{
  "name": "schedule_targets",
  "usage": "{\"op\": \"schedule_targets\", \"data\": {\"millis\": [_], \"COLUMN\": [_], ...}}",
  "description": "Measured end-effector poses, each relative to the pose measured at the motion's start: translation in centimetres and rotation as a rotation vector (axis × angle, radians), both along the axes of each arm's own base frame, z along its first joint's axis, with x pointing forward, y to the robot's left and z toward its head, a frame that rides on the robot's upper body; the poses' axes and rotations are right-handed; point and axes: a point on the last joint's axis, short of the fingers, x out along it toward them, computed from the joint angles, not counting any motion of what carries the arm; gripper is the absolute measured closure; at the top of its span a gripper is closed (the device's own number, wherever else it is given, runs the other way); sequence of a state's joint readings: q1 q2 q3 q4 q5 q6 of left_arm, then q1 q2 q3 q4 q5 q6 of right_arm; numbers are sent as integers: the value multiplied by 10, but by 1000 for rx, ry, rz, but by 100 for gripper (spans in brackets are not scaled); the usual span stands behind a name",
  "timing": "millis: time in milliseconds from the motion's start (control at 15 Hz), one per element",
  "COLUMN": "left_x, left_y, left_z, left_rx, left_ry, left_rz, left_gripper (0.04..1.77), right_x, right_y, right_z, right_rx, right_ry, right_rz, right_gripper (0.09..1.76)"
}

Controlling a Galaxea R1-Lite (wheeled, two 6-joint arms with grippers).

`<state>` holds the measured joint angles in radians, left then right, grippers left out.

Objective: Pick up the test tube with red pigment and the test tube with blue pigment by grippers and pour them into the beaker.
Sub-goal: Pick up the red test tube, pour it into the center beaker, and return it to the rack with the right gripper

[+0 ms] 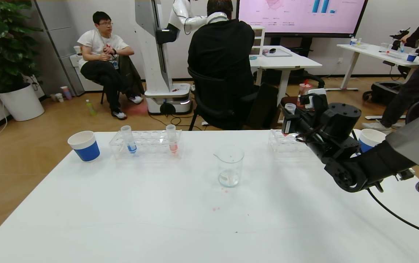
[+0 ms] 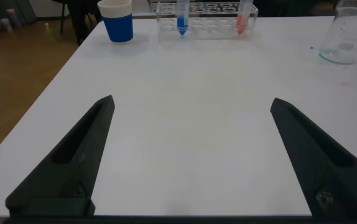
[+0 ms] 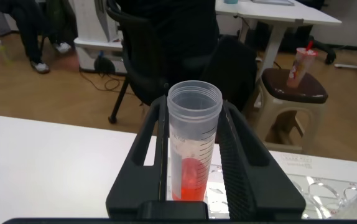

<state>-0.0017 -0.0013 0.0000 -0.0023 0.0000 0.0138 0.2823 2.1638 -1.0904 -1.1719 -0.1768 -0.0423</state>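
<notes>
- The right tool (image 1: 292,117) is holding the test tube with red pigment (image 3: 193,149), its fingers clamped on the tube's sides just under the wide rim, the red liquid sitting at the tip below the fingers.
- The tube is standing close to upright in the tool, above the clear rack (image 1: 286,143) at the far right of the worktop (image 1: 158,219); keeping it upright while travelling should be stopping any spill.
- The beaker (image 1: 229,166) is standing well off to the tool's left and nearer the robot, so the carry is calling for a sideways and backward sweep that keeps the tube's tip above the beaker's rim.
- For a good pour, the tube's rim should be arriving over the middle of the beaker's mouth before any tilt, and the tilt should be going slowly; pinkish drops are already lying on the worktop beside the beaker.
- The left tool (image 2: 191,155) is hanging low over the near worktop with its fingers spread wide, holding nothing.
- The test tube with blue pigment (image 1: 129,139) is standing ahead of that tool in the far left rack (image 1: 147,146), next to a paper cup (image 1: 84,145), with a paler pinkish tube (image 1: 172,138) further along the same rack.
</notes>
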Motion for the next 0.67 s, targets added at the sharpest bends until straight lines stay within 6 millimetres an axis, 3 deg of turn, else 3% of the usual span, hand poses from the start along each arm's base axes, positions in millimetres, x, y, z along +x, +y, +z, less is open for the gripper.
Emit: {"op": "schedule_targets", "data": {"millis": [200, 667], "left_x": [0, 0], "left_y": [0, 0], "left_z": [0, 0], "left_rx": [0, 0], "left_ry": [0, 0], "left_rz": [0, 0], "left_gripper": [6, 6], "right_x": [-13, -36], "right_y": [12, 41], "right_z": [23, 27], "right_rx": [0, -52], "right_ry": [-18, -123], "right_rz": [81, 332], "right_gripper": [133, 133]}}
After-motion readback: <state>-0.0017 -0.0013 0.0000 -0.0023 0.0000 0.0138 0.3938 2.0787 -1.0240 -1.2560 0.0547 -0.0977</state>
